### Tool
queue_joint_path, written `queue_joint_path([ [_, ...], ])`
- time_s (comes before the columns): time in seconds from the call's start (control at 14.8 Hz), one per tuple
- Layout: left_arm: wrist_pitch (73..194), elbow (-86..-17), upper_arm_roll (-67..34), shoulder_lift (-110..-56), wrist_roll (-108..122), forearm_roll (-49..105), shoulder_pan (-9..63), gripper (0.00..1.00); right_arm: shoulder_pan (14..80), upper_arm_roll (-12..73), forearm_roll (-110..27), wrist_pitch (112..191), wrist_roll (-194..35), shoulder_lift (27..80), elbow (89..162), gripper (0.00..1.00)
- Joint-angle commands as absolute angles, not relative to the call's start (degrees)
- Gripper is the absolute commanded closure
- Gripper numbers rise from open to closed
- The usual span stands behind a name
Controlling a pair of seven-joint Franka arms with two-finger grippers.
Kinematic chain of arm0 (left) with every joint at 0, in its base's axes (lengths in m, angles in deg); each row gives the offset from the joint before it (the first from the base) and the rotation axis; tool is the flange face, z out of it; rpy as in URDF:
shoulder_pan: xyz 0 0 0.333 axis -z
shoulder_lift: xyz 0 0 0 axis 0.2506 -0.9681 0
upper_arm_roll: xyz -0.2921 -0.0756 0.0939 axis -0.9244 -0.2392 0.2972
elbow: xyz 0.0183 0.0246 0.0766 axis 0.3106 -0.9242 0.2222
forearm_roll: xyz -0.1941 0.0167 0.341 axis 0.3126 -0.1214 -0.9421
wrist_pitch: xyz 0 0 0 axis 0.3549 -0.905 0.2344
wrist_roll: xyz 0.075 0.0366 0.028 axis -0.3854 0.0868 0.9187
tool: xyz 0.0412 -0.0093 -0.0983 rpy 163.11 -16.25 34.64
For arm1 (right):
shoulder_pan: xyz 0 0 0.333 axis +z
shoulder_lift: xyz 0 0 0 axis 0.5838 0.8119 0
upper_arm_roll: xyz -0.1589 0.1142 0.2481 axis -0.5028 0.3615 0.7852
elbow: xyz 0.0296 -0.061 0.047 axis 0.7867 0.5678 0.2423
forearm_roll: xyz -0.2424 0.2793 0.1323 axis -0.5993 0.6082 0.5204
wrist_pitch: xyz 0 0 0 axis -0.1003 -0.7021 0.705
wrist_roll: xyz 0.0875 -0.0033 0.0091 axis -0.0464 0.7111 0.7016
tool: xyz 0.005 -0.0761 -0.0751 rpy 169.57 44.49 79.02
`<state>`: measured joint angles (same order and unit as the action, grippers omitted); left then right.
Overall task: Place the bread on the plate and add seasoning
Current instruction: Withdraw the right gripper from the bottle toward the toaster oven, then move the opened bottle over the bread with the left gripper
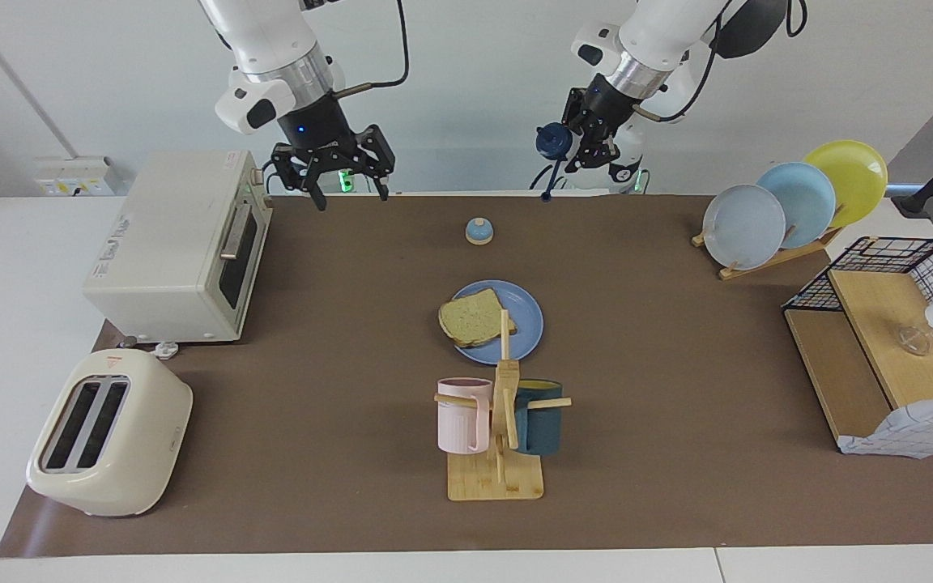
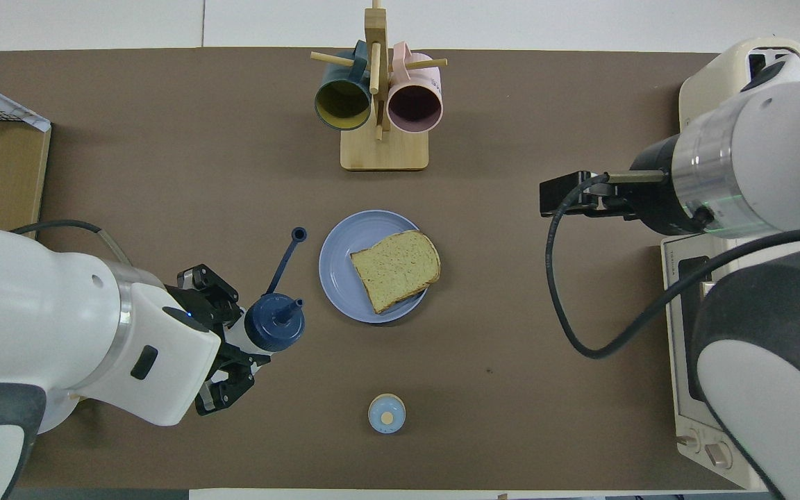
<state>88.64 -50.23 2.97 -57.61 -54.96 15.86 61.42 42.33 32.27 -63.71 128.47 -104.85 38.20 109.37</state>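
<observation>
You have a brown mat (image 1: 677,453) covering most of the table, and its middle is open on every side of the plate (image 1: 525,328). Along the right arm's end stand the oven (image 1: 179,247) and, farther from the robots, the toaster (image 1: 106,433). At the left arm's end sit the shelf (image 1: 879,356) and the rack of plates (image 1: 790,206). The mug stand (image 1: 499,441) is just beside the plate, farther from the robots, and the bell (image 1: 479,231) lies nearer to them.

The plate is round, flat and medium blue. The bread (image 1: 473,317) lies flat on it, tan-greenish with a darker crust, overhanging the rim toward the right arm's end; its domed edge points that way too, slightly away from the robots.

Your left gripper (image 1: 588,146) is up in the air over the mat's near edge, clamped on the seasoning (image 1: 553,142). The bottle lies tilted, navy cap leading toward the plate, and its cap loop (image 2: 287,255) dangles free.

Your right gripper (image 1: 349,190) hangs over the mat beside the oven, fingers spread and holding nothing.
</observation>
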Motion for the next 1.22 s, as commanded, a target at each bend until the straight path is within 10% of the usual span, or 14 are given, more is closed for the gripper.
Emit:
queue_joint_path([
  [0.0, 88.18, -48.51, 2.72, -60.3, -53.42, 12.62, 61.62, 1.0, 38.81, 32.97, -66.68, 124.56, -101.22, 36.68, 110.45, 0.0],
  [1.15, 85.63, -37.08, 0.17, -76.48, -50.09, -5.13, 65.04, 1.0, 34.75, 28.4, -74.25, 116.27, -93.75, 36.59, 111.59, 0.0],
])
